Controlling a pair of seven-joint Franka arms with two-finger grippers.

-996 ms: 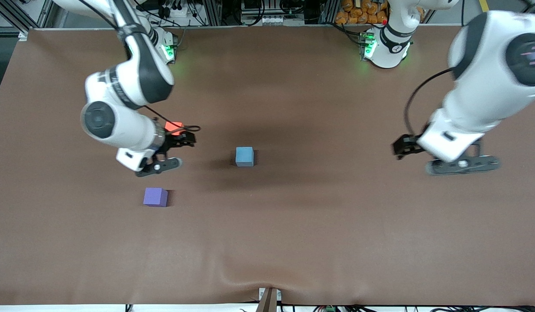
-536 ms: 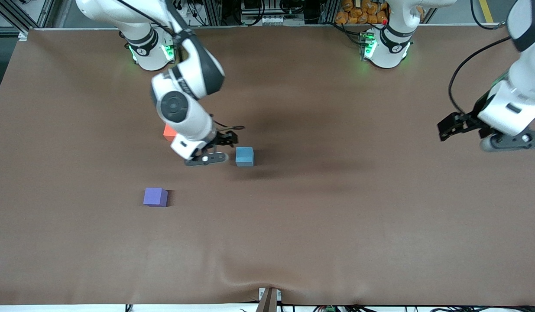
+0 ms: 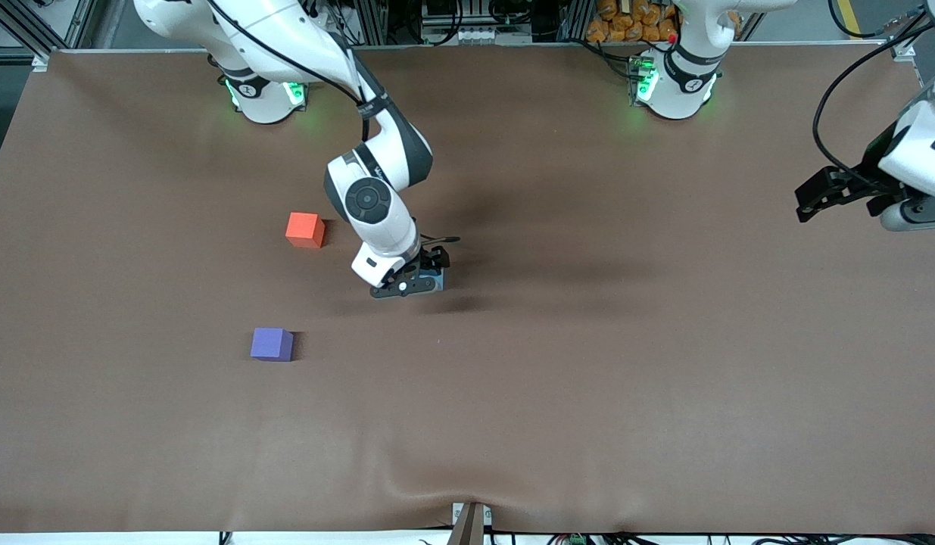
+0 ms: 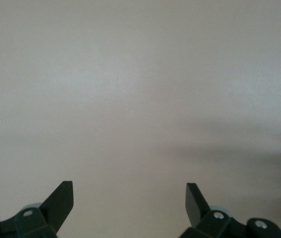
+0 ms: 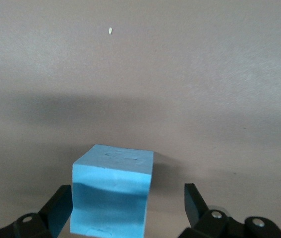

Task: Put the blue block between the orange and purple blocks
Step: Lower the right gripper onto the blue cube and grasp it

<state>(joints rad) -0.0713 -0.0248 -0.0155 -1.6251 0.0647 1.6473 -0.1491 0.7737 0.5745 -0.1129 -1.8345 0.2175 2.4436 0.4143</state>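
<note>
Toward the right arm's end of the surface, two targets lying well apart: purple block nearer the front camera, orange block farther from it, only bare brown surface between them. Both untouched and in plain sight now, the orange block no longer half hidden under the right arm as it was a second ago.

Next along, right gripper, swung within the last second from beside the orange block across to the blue block and dropped low over it. Fingers spread, one on each side of the cube in the right wrist view, not yet pinching; contact on one side too close to call. Blue block sitting flat on the surface, toward the middle, off to the side of the gap where it belongs and not yet in it. Judged as the end of the approach: closing on the cube next, then a short carry back toward the right arm's end.

Plenty of open room for that carry: nothing lying between the cube and the gap, and the gap looking wide enough for one cube with slack on both sides. No surface edge close to any of the three blocks.

At the left arm's end, left gripper pulled back out toward the surface's edge, fingers spread on nothing, waiting, well clear of the working lane.
</note>
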